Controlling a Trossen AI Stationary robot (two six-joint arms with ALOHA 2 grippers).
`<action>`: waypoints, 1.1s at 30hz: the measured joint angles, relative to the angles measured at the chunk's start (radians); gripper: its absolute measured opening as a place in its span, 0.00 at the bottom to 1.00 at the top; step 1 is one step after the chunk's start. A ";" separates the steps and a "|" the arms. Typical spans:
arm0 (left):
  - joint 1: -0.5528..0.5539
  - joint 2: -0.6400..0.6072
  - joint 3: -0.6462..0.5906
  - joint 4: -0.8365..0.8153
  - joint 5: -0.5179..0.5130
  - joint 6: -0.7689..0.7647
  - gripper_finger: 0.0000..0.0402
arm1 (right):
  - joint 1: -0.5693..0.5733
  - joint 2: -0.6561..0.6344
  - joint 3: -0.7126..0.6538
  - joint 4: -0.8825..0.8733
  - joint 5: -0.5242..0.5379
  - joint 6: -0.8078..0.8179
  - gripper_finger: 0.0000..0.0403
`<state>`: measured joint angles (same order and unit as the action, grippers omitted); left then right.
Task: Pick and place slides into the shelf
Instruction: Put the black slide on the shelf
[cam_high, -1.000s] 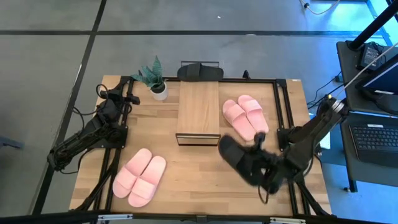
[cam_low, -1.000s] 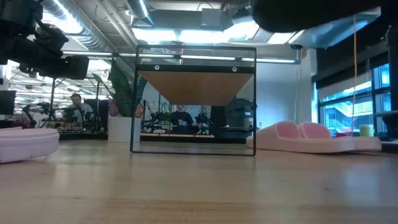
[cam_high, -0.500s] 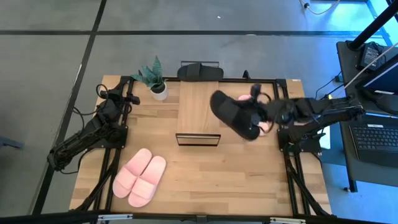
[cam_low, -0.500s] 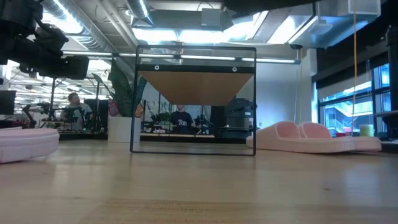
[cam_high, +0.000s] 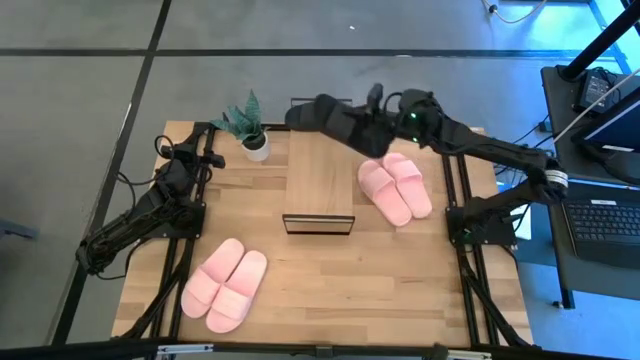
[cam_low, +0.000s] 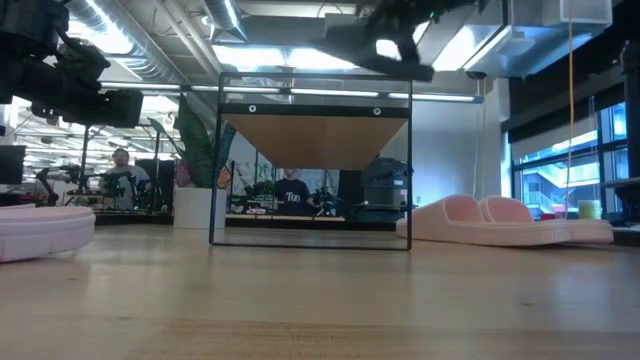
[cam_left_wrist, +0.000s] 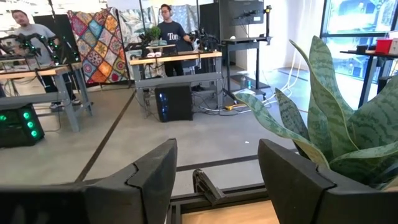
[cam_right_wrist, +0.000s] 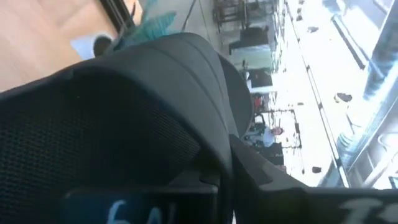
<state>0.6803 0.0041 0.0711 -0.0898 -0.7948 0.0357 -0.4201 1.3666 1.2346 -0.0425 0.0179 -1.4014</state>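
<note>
right gripper (cam_high: 372, 118): closed on black slide (cam_high: 330, 115), above far end of shelf (cam_high: 318, 175) | left gripper (cam_high: 212, 158): open, empty, far-left corner of table (cam_high: 350, 290) | pink slides (cam_high: 396, 187) right edge, pink pair (cam_high: 225, 284) near-left

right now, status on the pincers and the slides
Right pincer shut on black slide, aloft over shelf far end. Left pincer open, parked at left. Potted plant close by.

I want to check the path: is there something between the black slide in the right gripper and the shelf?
Only the other black slide, on the shelf. The right gripper holds the black slide in the air over the far right corner of the shelf, whose top board already has a black slide at its far end.
</note>
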 joint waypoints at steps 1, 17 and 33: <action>0.000 0.000 0.000 0.000 0.000 0.000 0.54 | -0.013 0.017 0.000 0.017 -0.002 0.005 0.03; 0.000 0.000 0.000 0.000 0.000 0.001 0.54 | -0.037 0.124 0.000 0.102 -0.001 -0.018 0.04; 0.000 0.000 0.000 0.000 0.000 0.000 0.54 | -0.035 0.125 0.000 0.101 -0.159 -0.026 0.03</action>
<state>0.6804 0.0040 0.0711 -0.0898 -0.7948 0.0360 -0.4551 1.4918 1.2343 0.0582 -0.1412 -1.4271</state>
